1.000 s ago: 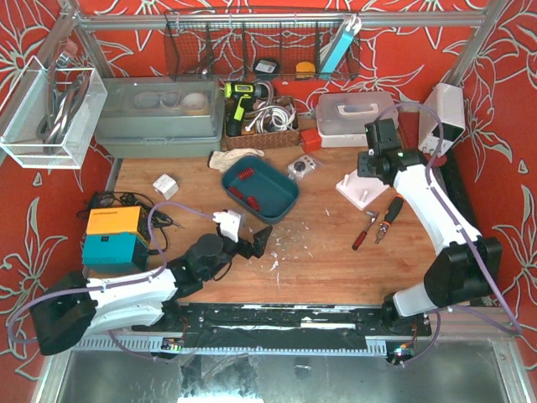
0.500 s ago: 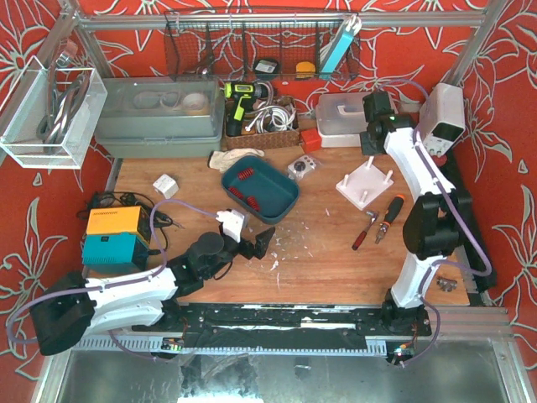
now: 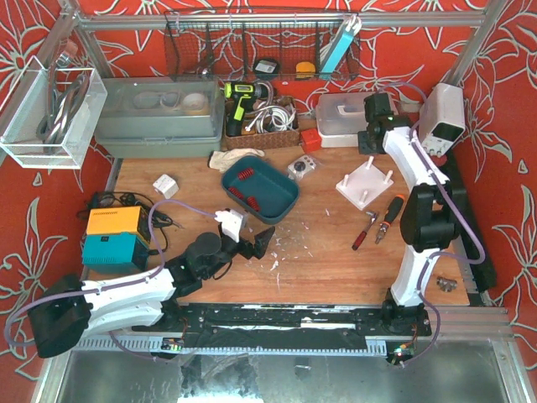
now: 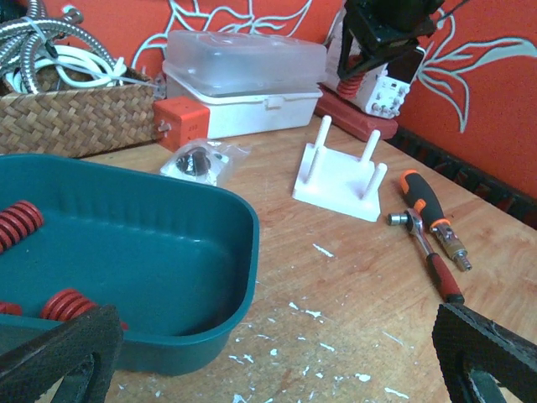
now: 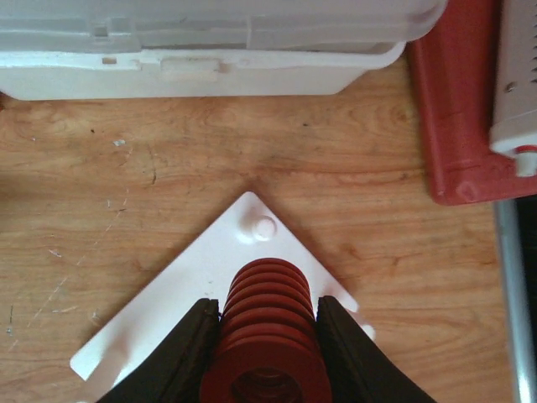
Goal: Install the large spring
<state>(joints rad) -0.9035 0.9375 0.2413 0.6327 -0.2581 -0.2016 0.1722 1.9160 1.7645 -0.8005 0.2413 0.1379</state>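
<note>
- Jaws on the right arm (image 3: pixel 411 159) are clamped on the large red spring (image 5: pixel 268 323), which is gripped between two black fingers (image 5: pixel 180 357).
- The spring is held in the air over the far corner of the white peg plate (image 5: pixel 168 323). It is seated on none of the plate's pegs, and the corner peg (image 5: pixel 263 227) is seen just beyond the spring's end.
- Jaws on the left arm (image 3: pixel 126 294) are spread wide apart with nothing between them, low over the bench (image 3: pixel 336 252) and just beside the teal tray (image 4: pixel 168 252).
- More red springs (image 4: pixel 17 225) are seen lying in that tray.
- A ratchet (image 4: pixel 432 264) and a screwdriver (image 4: pixel 424 201) are laid side by side near the plate, and a white lidded box (image 5: pixel 210 34) stands beyond it.
</note>
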